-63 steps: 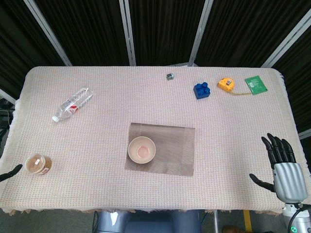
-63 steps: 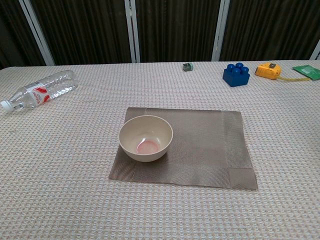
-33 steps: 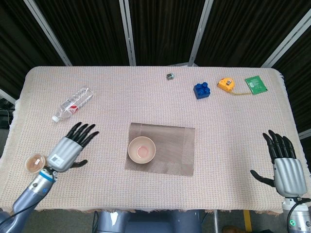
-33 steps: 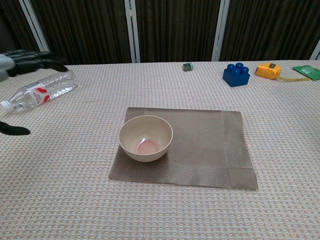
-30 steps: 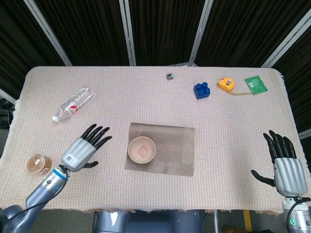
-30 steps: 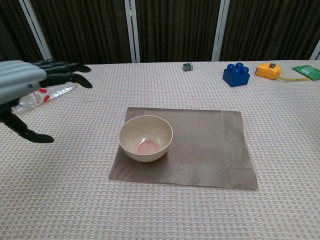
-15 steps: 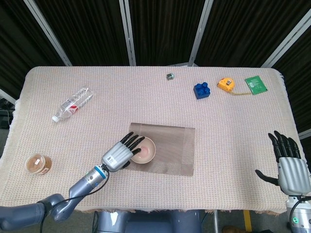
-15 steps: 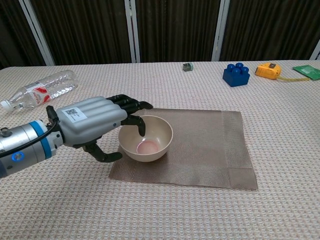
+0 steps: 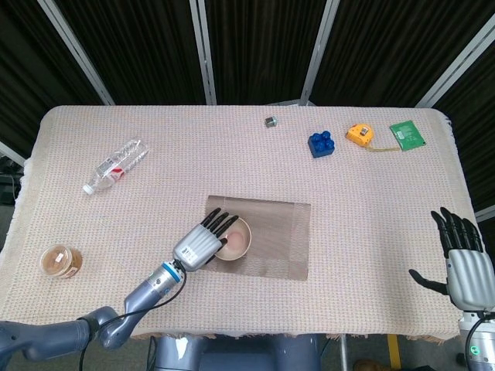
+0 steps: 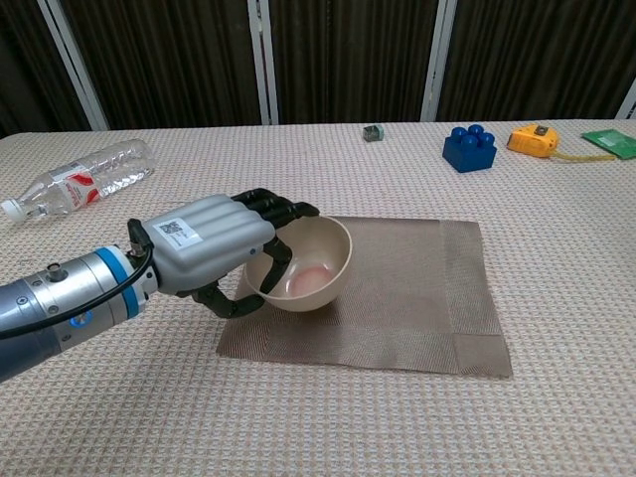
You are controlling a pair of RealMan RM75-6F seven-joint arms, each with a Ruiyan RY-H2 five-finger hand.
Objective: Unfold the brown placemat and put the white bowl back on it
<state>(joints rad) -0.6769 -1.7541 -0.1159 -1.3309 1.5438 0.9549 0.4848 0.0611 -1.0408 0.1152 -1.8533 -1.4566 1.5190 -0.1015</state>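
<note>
Bowl removal underway: we see left hand (image 10: pixel 214 248) fingers (image 10: pixel 283 211) hooked over the rim of white bowl (image 10: pixel 306 262), tilting it on the folded brown placemat (image 10: pixel 417 288). Unfolding and returning the bowl remain; right hand (image 9: pixel 464 263) empty, spread.

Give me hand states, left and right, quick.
Left hand: holding the white bowl, fingers over its rim, bowl tilted.
Right hand: open, holding nothing.

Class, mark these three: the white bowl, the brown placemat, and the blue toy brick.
white bowl (image 10: pixel 316 260), chest view, inner wall.
brown placemat (image 10: pixel 417 283), chest view, bare middle.
blue toy brick (image 9: pixel 322 144), head view, top studs.
</note>
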